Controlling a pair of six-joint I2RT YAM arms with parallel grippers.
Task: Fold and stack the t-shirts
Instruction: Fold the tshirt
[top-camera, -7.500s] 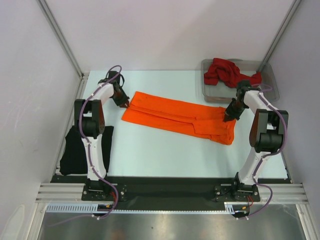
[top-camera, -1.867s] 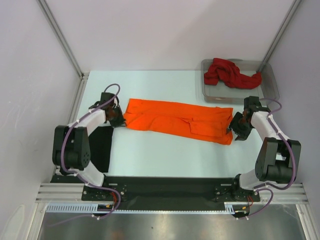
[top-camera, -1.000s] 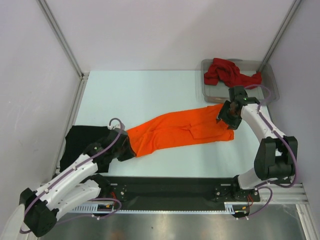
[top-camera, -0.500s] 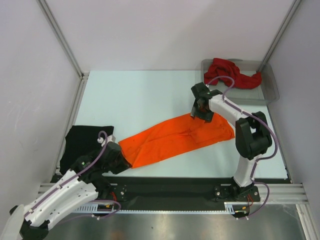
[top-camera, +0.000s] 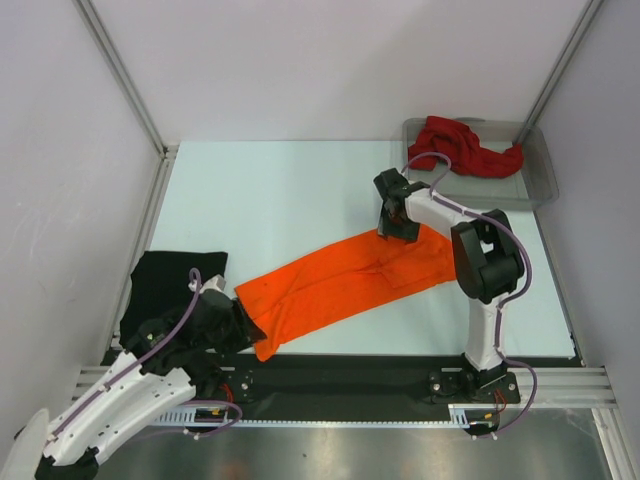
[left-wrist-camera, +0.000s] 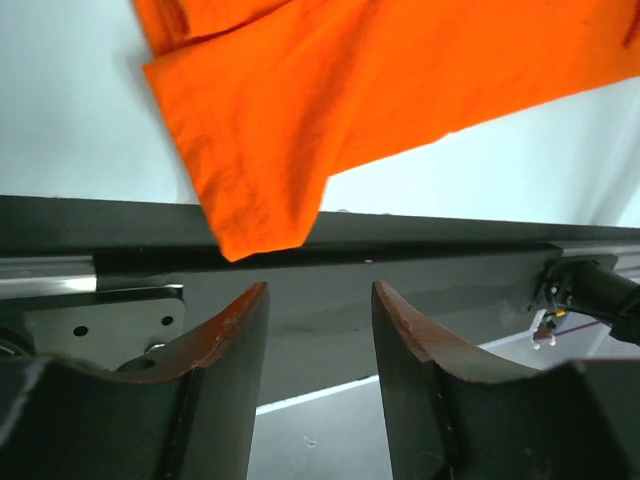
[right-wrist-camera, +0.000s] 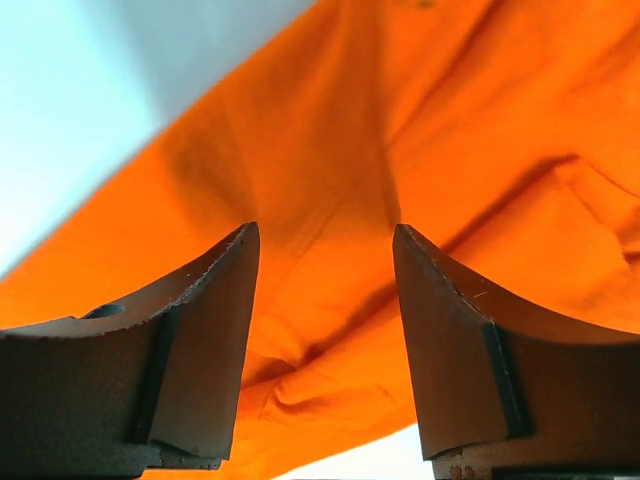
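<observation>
Risk: the bright orange cloth t-shirt (top-camera: 350, 280) lies slantwise on the pale bench (top-camera: 280, 190), one corner overhanging the near edge before the parted, empty left pincer (left-wrist-camera: 320, 295), right pincer (right-wrist-camera: 322, 232) parted above it, apparently not gripping, so the hanging corner could slide off and pull the fold open.

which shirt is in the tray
The dark red t-shirt, bunched in the grey tray at far right; the orange t-shirt and black t-shirt lie outside it.
</observation>
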